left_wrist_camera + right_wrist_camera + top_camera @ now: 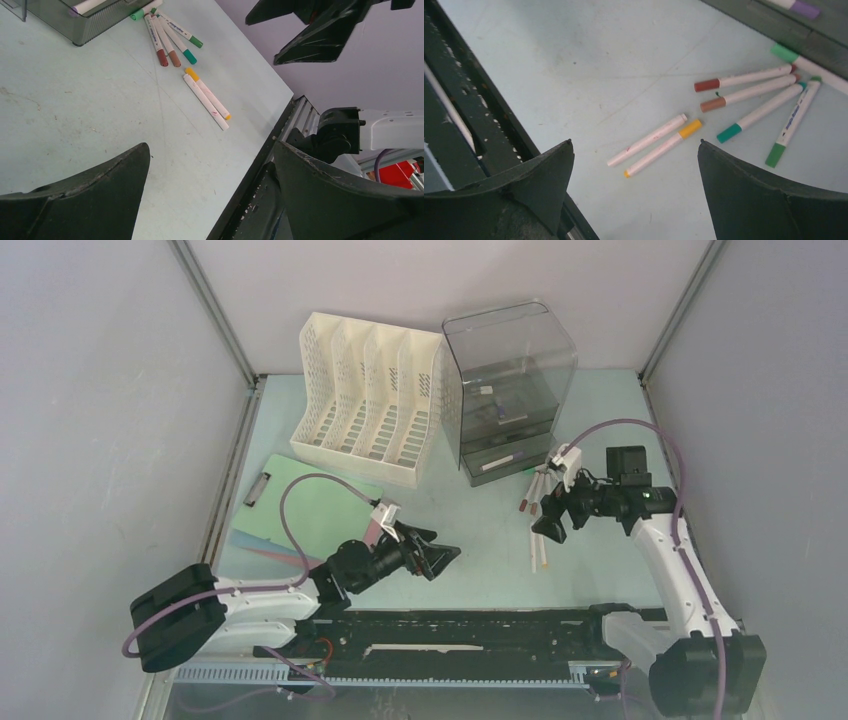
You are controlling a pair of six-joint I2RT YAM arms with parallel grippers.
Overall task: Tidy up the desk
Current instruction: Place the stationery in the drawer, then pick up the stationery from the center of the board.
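**Top external view**
- Table (480, 540): pale mint-green top, smooth and matte. It fills the floor of the enclosure between the grey walls and runs from the arm bases to the far corner.
- On it: white file rack (370, 400) at the back, smoky drawer box (510, 390) just beside the rack, green clipboard (320, 505) at the left.
- Loose markers (540, 502) lie in front of the drawer box. A marker pair (540, 552) lies nearer the arms.
- Left tool (445, 552): jaws spread wide, holding nothing, above bare table at centre.
- Right tool (552, 525): jaws spread wide, holding nothing, above the markers.

**Left wrist view**
- The table shows faint scuffs and fine scratch lines.
- The marker pair (207, 100) lies side by side, touching, apart from the fanned cluster by the drawer box (80, 25).

**Right wrist view**
- The marker pair (654, 145) sits between the open fingers, one with an orange cap, one plain white.
- The cluster of markers (754, 95) has brown, teal and green caps. Its far ends crowd together against the drawer box.

**Handling note (judgement)**
- The step in hand looks like gathering the markers, and the right tool is better placed for it.
- Turn the jaws across the barrel and descend over one marker only.
- Take the outer one of the pair first, since touching barrels invite a double grab or a roll.
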